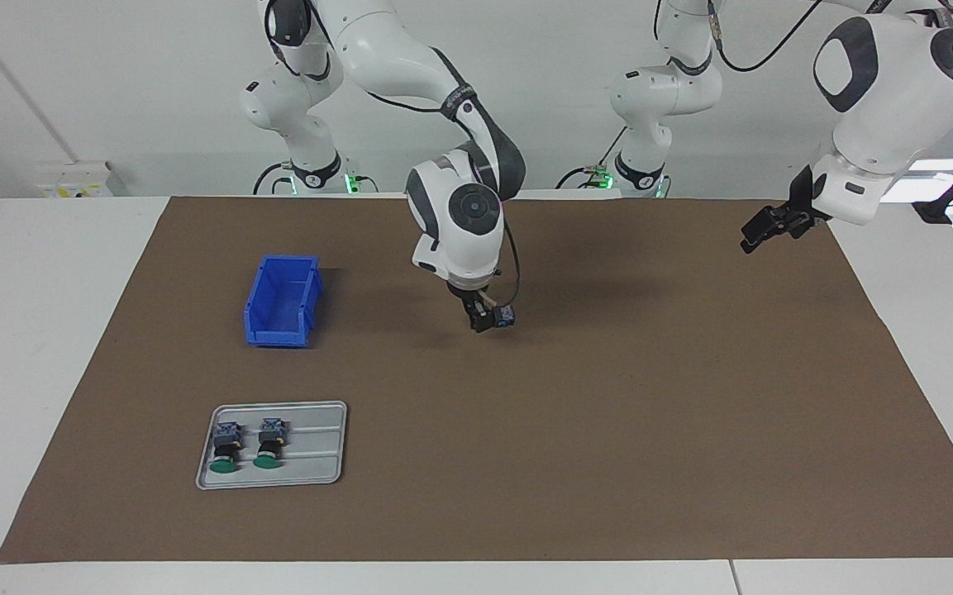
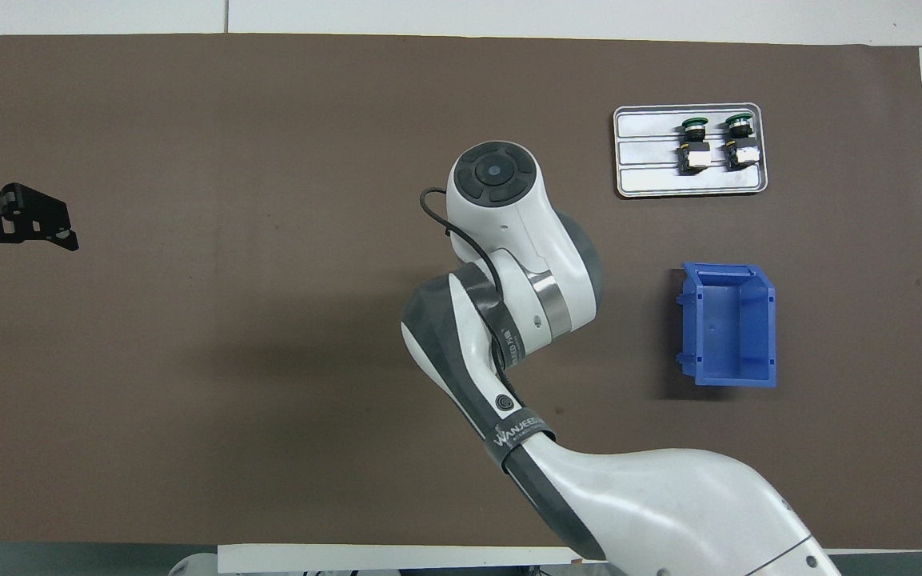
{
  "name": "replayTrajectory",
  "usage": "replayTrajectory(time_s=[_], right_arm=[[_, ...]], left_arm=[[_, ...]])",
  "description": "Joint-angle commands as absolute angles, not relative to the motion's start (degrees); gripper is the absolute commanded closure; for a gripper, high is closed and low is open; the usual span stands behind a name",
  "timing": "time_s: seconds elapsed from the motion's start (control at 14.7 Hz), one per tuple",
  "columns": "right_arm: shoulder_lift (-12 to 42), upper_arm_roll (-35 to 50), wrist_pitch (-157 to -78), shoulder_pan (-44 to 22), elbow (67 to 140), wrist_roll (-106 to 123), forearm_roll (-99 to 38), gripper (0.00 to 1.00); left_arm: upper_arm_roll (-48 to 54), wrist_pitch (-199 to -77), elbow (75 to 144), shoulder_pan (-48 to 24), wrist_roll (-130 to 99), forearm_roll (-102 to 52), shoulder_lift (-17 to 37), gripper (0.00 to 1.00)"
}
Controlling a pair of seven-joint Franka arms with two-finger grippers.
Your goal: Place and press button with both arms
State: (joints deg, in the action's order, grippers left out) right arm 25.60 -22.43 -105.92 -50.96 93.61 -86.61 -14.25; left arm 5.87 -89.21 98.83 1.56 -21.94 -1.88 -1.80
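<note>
Two green-capped spares (image 1: 223, 450) are laid in the tray (image 1: 335, 446). The button (image 1: 507, 315), with only its blue-grey block seen, is found at the right gripper (image 1: 484, 319) over mid-mat (image 1: 608, 413). Whether it is grasped cannot be told. The left gripper (image 1: 768, 227) is held spread and empty.

White table (image 1: 21, 347); brown mat (image 1: 575, 446); blue bin (image 1: 282, 302); grey tray (image 1: 311, 463)

Two buttons (image 2: 712, 142) in grey tray (image 2: 688, 186); blue bin (image 2: 728, 324) nearer robots; left end effector (image 2: 17, 236) open.
</note>
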Motion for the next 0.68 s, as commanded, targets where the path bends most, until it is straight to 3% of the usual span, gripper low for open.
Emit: replayTrajectory(time_s=[0.0,0.34,0.61], right_arm=[[24.52,-23.20,-104.24,-48.44,92.20,-78.25,-14.24,0.00],[21.54,-22.24,-104.24,-41.15,92.11,-60.25,-13.80,0.00],[18.56,-15.77,-104.33,-31.24,91.76,-47.59,-8.73,0.00]], left_arm=[[5.80,-92.53,100.89,0.26,-38.07,-2.89,-3.34,0.00],[5.71,-95.09,102.65,-5.34,-77.52,-4.57,-2.55,0.00],[5.62,-103.60,102.92,-15.70,-102.96,-4.75,3.15,0.00]])
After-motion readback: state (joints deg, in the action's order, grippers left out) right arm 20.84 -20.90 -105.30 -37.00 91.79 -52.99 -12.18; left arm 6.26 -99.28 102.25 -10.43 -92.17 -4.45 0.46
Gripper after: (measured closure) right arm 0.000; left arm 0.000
